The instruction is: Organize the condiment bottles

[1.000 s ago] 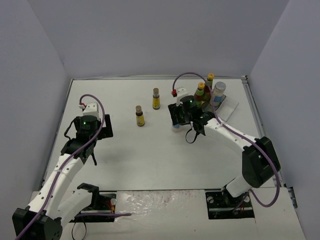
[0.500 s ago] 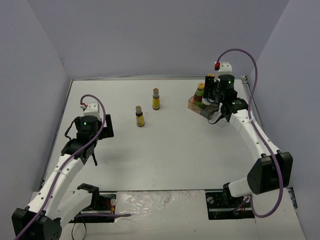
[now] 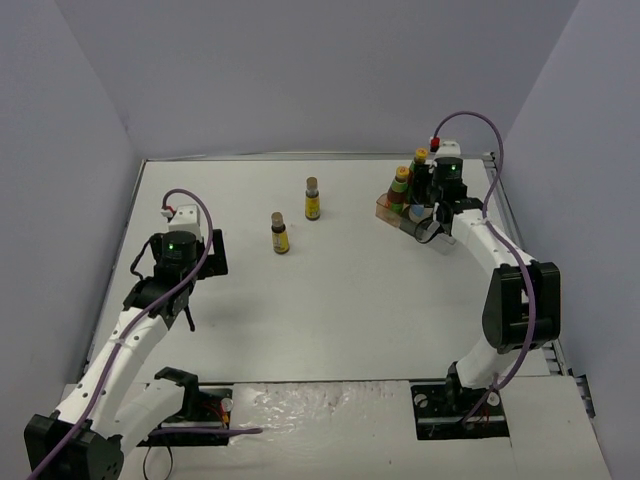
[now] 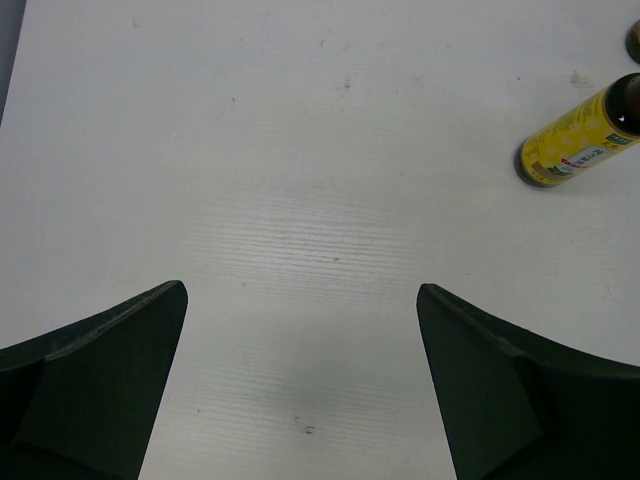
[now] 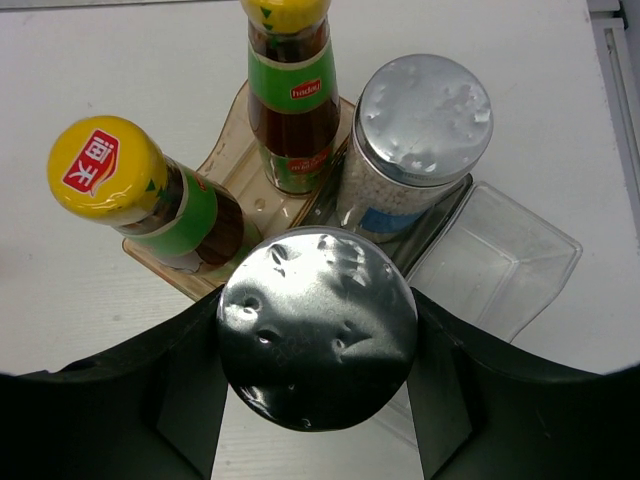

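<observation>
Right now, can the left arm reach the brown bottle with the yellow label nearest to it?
Probably yes. The left end effector is open and empty, and only bare table lies between it and that bottle, which stands upright, apart from the other brown bottle.

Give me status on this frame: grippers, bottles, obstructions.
Left gripper open, hovering over table. Right gripper shut on silver-lidded jar at tray, beside other jar and two red bottles. Two slim brown bottles standing mid-table. No obstruction seen.
</observation>
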Robot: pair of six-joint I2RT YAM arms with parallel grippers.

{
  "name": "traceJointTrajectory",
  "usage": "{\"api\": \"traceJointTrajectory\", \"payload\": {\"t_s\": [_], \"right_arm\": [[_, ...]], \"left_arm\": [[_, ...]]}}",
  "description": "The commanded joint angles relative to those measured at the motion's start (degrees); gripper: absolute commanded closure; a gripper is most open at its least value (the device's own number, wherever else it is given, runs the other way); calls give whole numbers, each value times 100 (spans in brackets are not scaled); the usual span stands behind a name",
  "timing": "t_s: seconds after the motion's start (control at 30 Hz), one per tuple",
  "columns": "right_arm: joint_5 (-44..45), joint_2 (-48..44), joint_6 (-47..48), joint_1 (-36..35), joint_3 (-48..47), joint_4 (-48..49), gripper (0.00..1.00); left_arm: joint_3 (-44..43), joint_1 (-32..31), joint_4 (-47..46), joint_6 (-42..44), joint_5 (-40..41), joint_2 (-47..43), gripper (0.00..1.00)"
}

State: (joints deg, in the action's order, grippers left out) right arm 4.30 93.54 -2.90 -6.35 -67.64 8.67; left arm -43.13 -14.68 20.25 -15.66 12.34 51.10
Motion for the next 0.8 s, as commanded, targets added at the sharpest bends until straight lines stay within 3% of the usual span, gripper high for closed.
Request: {"api": "traceJointTrajectory", "payload": {"t_s": [0.0,0.13,0.23,0.47,0.53,0.77], "right_arm": [[42,75,52,22,71,1051,100],[19,241,1,28,177,1057,98],[13,311,-29,28,219,1064,88],[-31,186,-32,16,155,851,28],[-35,65,-16,11,109,771,15],[-223,-624,179,-230,-170,219,3]], "left_arm": [[-151,-35,-355,61,32,22,3],[-152,-35,-346,55,32,49,3],[-160,-35,-355,61,23,60,3],[-160,-35,-346,64,44,58,3],[-160,-35,-346,55,49,58,3],[-160,-31,-324,59,49,58,3]]}}
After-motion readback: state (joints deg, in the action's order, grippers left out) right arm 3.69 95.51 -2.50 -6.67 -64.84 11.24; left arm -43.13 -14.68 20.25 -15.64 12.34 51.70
